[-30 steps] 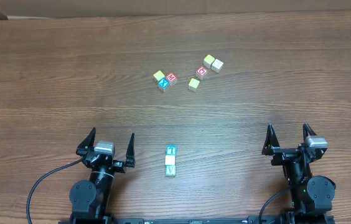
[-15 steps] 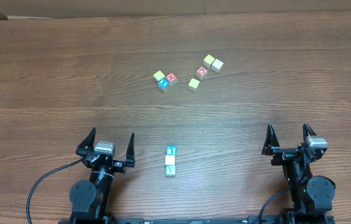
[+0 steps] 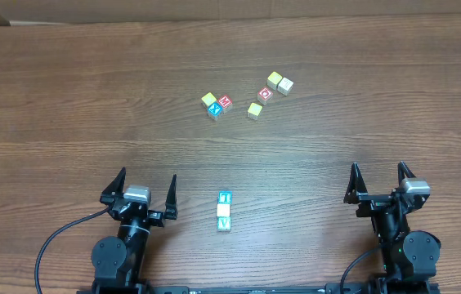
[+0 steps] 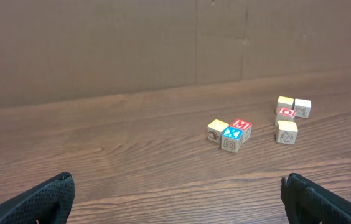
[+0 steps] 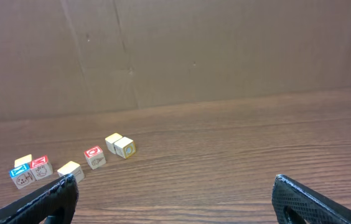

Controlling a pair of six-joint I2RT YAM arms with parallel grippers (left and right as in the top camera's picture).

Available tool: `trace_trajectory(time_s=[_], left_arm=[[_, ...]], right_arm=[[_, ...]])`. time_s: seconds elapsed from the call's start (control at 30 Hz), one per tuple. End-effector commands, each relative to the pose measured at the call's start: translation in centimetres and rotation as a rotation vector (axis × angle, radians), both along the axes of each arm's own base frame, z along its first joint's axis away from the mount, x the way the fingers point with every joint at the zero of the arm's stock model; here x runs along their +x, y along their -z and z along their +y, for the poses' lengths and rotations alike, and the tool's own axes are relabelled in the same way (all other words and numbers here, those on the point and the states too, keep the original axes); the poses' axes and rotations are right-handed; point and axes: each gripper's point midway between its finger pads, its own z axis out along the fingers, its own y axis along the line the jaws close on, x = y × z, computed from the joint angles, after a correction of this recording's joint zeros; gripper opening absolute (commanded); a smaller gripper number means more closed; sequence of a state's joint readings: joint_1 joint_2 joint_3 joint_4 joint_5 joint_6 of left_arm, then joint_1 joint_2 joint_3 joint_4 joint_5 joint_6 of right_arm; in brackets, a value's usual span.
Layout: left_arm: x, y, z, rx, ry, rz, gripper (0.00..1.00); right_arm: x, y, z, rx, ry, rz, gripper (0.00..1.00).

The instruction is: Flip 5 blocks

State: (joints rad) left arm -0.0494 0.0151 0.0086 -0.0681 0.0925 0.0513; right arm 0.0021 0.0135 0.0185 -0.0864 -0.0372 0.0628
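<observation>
Forming a near-to-far column, 3 blocks point(image 3: 224, 211) touch

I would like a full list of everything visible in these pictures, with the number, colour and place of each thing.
left block cluster: 3, yellow, red, blue; far middle of table
right block group: 4, two yellow, one cream, one red; far, right of cluster
near block row: 3, teal, cream, green; between the arms
table: 1, brown wood
cardboard wall: 1, brown; behind table
cable: 1, black; by left arm
left pincer: 1, black, open, empty
right pincer: 1, black, open, empty
</observation>
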Motion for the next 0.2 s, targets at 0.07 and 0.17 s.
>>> trace_trajectory(time_s=[0.07,0.17], left_arm=[[0.02,0.05,0.47,-0.013,-0.023,-0.001,1.0],[0.02,0.05,0.47,-0.013,-0.023,-0.001,1.0]], right_arm=[[0.01,0.13,-0.11,-0.004,0.005,-0.006,1.0],[0.01,0.13,-0.11,-0.004,0.005,-0.006,1.0]])
